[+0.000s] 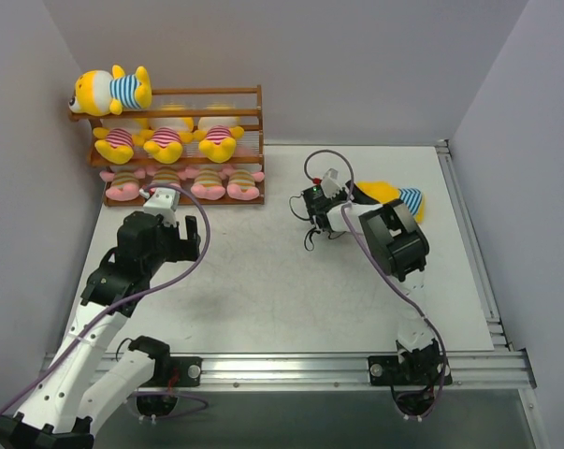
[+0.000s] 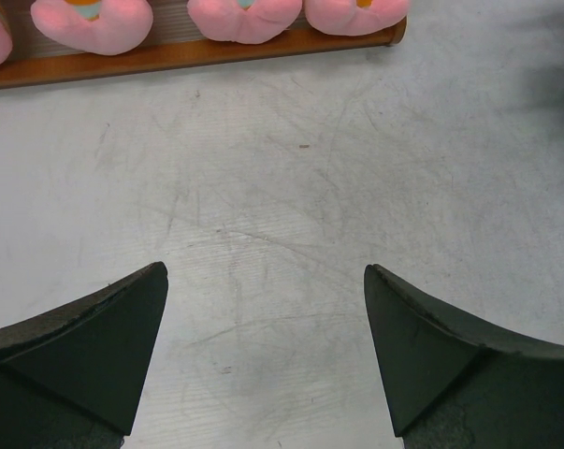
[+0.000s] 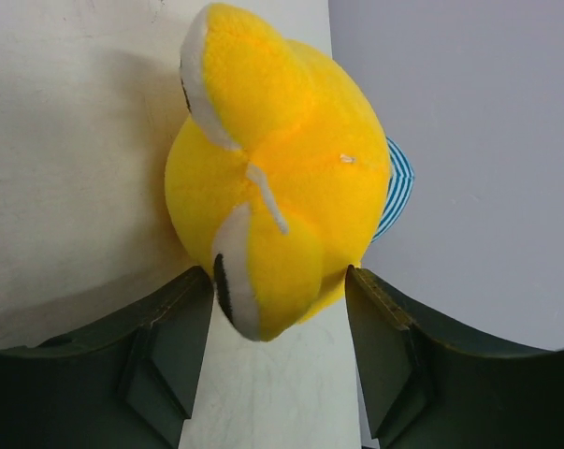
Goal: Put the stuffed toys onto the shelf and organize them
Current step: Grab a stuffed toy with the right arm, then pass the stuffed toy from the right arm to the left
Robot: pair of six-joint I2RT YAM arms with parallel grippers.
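The shelf (image 1: pixel 249 201) stands at the back left. A blue-striped yellow toy (image 1: pixel 113 91) lies on its top tier, three yellow toys (image 1: pixel 166 140) sit on the middle tier and several pink toys (image 1: pixel 183 182) on the bottom one. Another blue-striped yellow toy (image 1: pixel 394 198) lies on the table at the right. My right gripper (image 3: pixel 280 276) stands open around its head (image 3: pixel 282 178), both fingertips touching the plush. My left gripper (image 2: pixel 266 281) hangs open and empty over bare table, just in front of the shelf's bottom rail (image 2: pixel 169 58) and the pink toys (image 2: pixel 244 14).
Grey walls close in the table on the left, back and right. A metal rail (image 1: pixel 473 243) runs along the right edge, just to the right of the toy on the table. Cables loop over both arms.
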